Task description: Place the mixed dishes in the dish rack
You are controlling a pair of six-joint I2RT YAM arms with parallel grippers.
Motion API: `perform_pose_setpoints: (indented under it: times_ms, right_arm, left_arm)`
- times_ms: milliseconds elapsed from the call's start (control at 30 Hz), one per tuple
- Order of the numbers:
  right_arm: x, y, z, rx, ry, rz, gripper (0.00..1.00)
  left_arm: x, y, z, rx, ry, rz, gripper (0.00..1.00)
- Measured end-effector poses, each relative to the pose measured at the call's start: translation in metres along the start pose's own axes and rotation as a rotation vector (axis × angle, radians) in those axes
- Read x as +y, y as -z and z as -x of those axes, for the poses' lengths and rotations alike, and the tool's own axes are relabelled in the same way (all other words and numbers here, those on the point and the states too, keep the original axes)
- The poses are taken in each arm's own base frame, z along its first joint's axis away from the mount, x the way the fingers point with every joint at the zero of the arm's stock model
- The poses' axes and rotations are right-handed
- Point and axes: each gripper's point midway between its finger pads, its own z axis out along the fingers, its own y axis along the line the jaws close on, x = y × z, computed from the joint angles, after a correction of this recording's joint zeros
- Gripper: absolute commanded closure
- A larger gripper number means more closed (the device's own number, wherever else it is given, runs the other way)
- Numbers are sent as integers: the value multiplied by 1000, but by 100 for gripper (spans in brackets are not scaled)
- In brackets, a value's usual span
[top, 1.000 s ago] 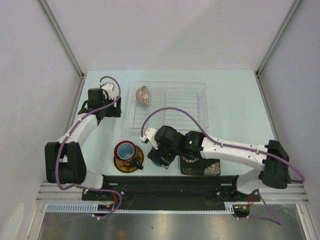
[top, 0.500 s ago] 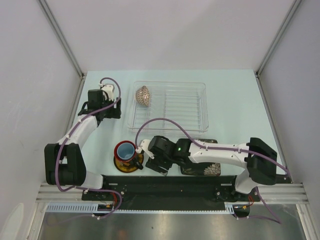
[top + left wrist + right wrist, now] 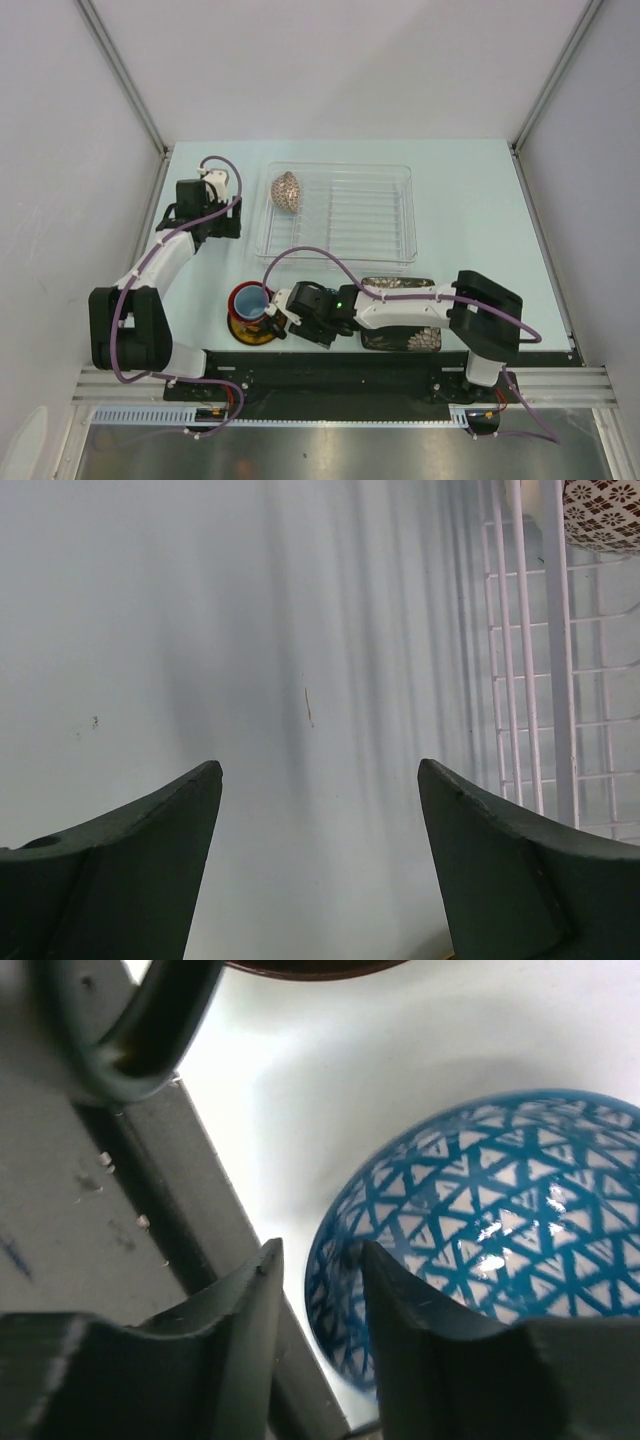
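Right wrist view puts the small blue bowl [image 3: 480, 1230] at the near edge of the worktop [image 3: 460, 200], beside the dark rail [image 3: 110, 1210] that carries the arm bases. The right hand [image 3: 320, 1255] has its fingers drawn close together with the bowl's rim in the narrow gap. Whether the pads already press on the wall, I cannot tell.

The bowl looks like glazed ceramic: stiff, light for its kind, slick and easily chipped. Its thin rim is the only practical hold, one finger inside and one outside. A firm, square pinch seems wise, since a curved glossy wall may rotate or slip out.

Space is tight. The red mug [image 3: 250, 300] stands on the yellow saucer [image 3: 243, 335] just to the left, and the black square floral plate [image 3: 410, 340] lies just to the right under the forearm. A straight lift looks safest.

Beyond them, the dish rack [image 3: 380, 200] holds only the beige netted bowl [image 3: 288, 190] at its far left corner. The left hand [image 3: 320, 768] hangs released and empty over bare worktop beside the rack.
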Motion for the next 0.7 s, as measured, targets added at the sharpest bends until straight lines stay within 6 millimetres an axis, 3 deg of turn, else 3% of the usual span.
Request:
perform_pose_setpoints:
  times_ms: [33, 67, 100, 233, 333, 433, 500, 567, 633, 700]
  right_arm:
    - [-1, -3, -1, 4, 0, -4, 75]
    - [-2, -4, -1, 3, 0, -6, 94]
    - [-4, -5, 1, -4, -1, -10, 100]
    - [-15, 9, 26, -96, -23, -41, 100]
    - [-20, 12, 22, -86, -38, -48, 100]
    - [-29, 29, 20, -81, -81, -37, 100]
    - [-36, 52, 37, -143, -159, 7, 100]
    - [-53, 85, 72, -286, -283, 90, 100]
    - [-85, 129, 114, -494, -429, 163, 100]
    - [-126, 184, 158, -749, -559, 239, 100]
  left_arm:
    - [0, 0, 0, 0, 0, 2, 15]
    - [1, 0, 0, 1, 0, 3, 15]
    - [1, 0, 0, 1, -1, 3, 15]
    - [1, 0, 0, 2, -7, 4, 16]
    - [1, 0, 0, 2, -8, 4, 15]
    - [1, 1, 0, 2, -8, 4, 15]
    - [1, 2, 1, -3, -8, 4, 15]
    - [1, 5, 3, -12, -8, 6, 15]
    - [2, 7, 5, -19, -7, 8, 15]
    - [3, 8, 6, -24, -7, 9, 15]
